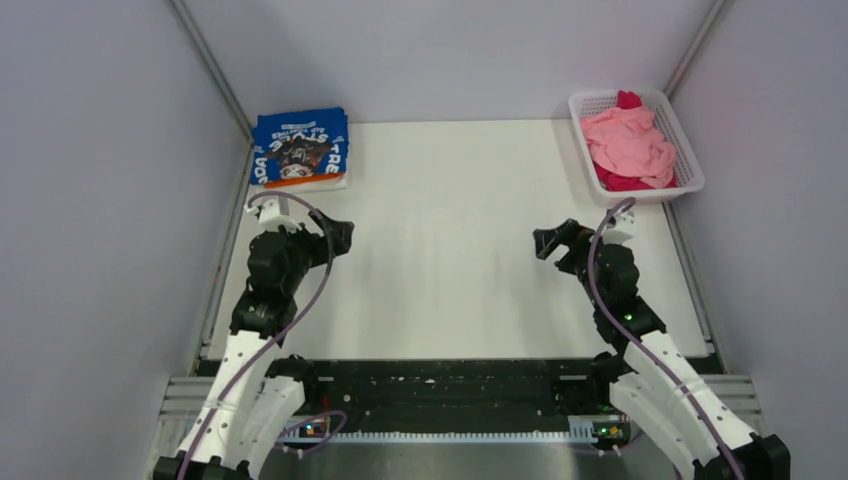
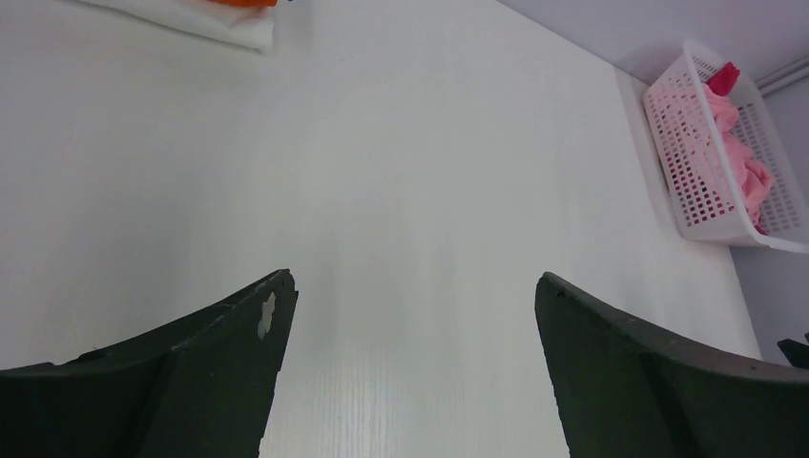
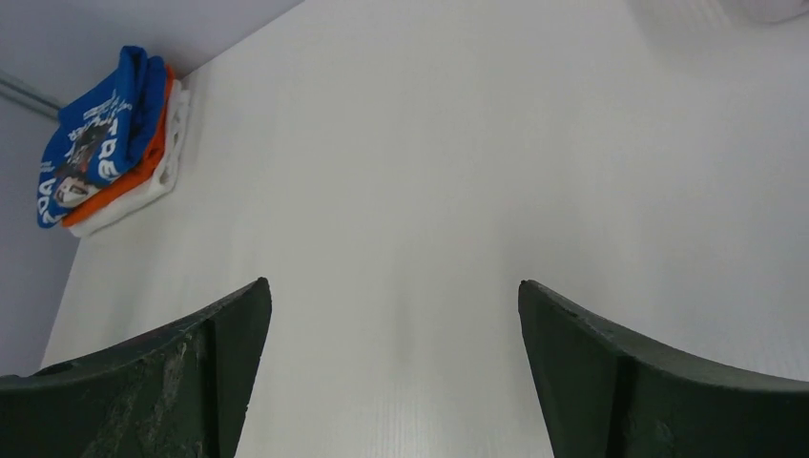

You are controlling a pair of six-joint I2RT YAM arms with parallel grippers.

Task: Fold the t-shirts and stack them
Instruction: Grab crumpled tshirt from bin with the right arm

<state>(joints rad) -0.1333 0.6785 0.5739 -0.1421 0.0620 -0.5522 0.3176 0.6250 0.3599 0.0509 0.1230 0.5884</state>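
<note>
White table (image 1: pixel 450 190), the unfolded pink t-shirt (image 1: pixel 630 145) heaped in its far-right basket (image 1: pixel 650 195), nearer the right gripper (image 1: pixel 545 240) than the left gripper (image 1: pixel 345 235); both spread, empty.

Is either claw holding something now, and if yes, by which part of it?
Nothing is held. The left claw and the right claw are both open and empty above the table.

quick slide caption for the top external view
Open left gripper and right gripper hover over the table; folded blue shirt far left, pink shirt and magenta shirt heaped in the basket far right.
</note>
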